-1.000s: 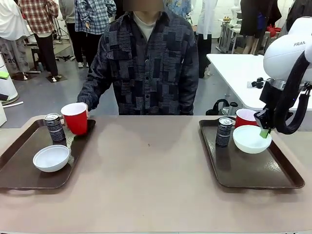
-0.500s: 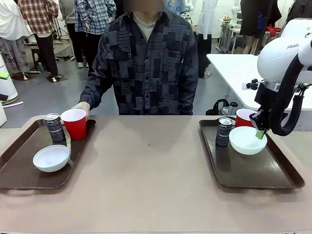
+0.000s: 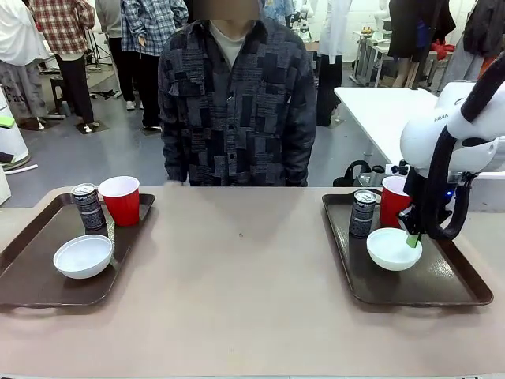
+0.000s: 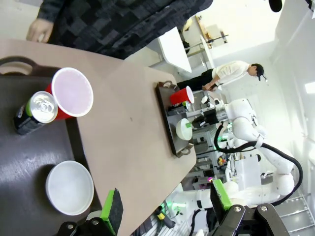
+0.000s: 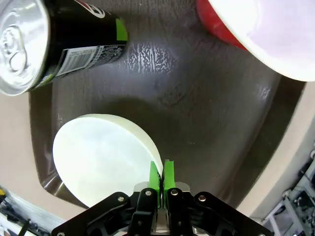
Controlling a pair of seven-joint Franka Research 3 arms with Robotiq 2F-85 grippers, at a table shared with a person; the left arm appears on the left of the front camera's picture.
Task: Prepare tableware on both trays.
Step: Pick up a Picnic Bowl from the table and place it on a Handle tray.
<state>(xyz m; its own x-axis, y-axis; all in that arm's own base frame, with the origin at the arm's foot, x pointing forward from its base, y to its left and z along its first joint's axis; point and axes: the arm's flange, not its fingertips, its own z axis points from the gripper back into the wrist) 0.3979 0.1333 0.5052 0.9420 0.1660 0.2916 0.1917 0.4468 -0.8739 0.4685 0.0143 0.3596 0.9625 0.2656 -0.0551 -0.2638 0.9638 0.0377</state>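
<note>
On the surface (image 3: pixel 245 276) both trays, left (image 3: pixel 31 276) and right (image 3: pixel 442 288), carry a cup and can, and your right claw (image 3: pixel 412 239), clenched on the right bowl's (image 3: pixel 392 248) rim, is likely placing it; next, release, while your left claw (image 4: pixel 165 204) gapes empty.

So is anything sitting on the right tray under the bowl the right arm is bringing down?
Nothing visible does. The right gripper pinches the white bowl by its rim, over a bare patch of the right tray. The can and red cup stand beyond the bowl, toward the tray's far end.
</note>
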